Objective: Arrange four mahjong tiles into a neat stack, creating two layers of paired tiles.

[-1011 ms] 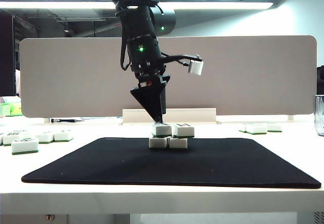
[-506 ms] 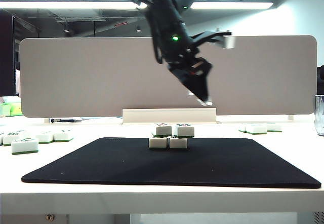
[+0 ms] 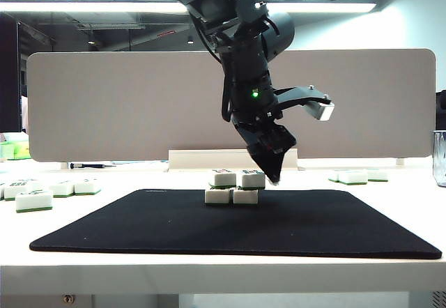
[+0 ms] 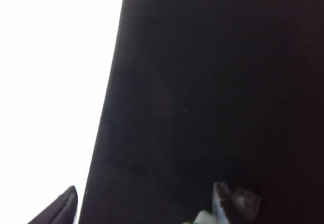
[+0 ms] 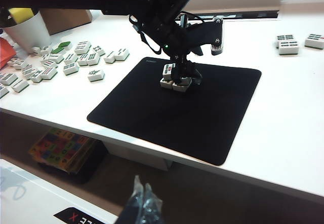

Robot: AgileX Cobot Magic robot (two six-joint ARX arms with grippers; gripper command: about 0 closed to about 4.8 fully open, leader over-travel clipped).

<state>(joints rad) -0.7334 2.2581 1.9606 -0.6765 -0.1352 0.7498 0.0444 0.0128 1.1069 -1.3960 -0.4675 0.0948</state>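
Four white mahjong tiles with green undersides form the stack near the back of the black mat, two wide and two high. The top pair sits slightly right of the bottom pair. My left gripper hangs tilted just right of the stack, its tips level with the upper right tile. In the left wrist view the left gripper is open, with a sliver of tile beside one finger; whether they touch is unclear. My right gripper is shut, empty, held back off the table's front edge. The right wrist view shows the stack from afar.
Loose tiles lie off the mat at the left and right; more loose tiles lie near a white cup. A beige partition closes the back. A glass stands at the far right.
The left gripper left the stack's upper left tile, rose and swung right, then came down beside the stack's right side. The tiles have not moved.
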